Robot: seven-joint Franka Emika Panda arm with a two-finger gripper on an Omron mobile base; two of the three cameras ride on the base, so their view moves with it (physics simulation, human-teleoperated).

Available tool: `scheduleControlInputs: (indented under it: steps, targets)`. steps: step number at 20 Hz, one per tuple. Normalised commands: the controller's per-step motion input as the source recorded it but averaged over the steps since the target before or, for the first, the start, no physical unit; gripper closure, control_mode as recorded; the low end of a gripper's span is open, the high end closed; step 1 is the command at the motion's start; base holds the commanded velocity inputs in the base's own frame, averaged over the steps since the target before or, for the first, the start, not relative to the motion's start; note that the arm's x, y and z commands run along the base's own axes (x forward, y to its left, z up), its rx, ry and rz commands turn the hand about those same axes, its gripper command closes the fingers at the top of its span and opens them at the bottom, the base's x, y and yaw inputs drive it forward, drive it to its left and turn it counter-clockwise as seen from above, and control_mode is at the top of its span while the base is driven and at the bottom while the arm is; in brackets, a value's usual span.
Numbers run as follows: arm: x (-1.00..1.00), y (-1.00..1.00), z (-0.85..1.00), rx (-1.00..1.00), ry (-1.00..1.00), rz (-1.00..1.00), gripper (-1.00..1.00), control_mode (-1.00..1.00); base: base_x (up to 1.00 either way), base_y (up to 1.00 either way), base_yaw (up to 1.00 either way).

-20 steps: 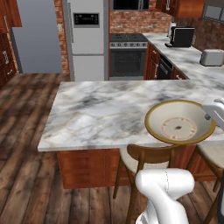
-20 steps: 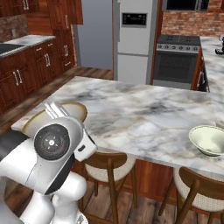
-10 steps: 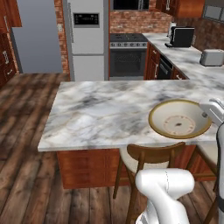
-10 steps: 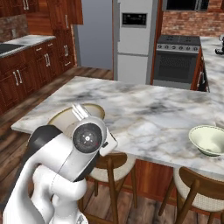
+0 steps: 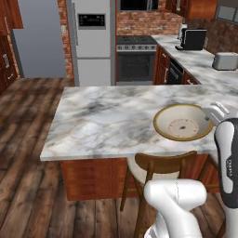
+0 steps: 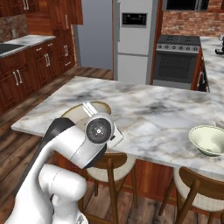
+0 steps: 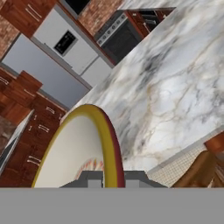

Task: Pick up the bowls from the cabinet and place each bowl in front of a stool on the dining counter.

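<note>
gripping bowl (image 5: 183, 122) rim, end effector (image 5: 214, 113) seemingly clamped

Arm bent low — claw (image 5: 214, 113) clamped tight.

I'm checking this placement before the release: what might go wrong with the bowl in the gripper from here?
The held bowl is tilted on its rim in the gripper, so releasing now may let it rock or clatter on the dining counter. It sits close to the counter's near edge above the stool; a nudge might tip it off.
</note>
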Motion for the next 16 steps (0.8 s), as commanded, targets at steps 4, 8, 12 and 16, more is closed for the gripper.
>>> scheduleControlInputs:
  steps: [4, 8, 12, 16]
  targets:
    - [0.46, -0.16, -0.14, 0.0, 0.0, 0.0, 1.0, -1.0, 0.0, 0.0, 0.0]
    - [0.3, -0.49, -0.02, 0.03, 0.03, 0.0, 1.0, -1.0, 0.0, 0.0, 0.0]
    - [0.34, -0.44, -0.08, 0.03, 0.06, 0.0, 1.0, -1.0, 0.0, 0.0, 0.0]
    - [0.35, -0.25, -0.13, 0.02, 0.09, 0.02, 1.0, -1.0, 0.0, 0.0, 0.0]
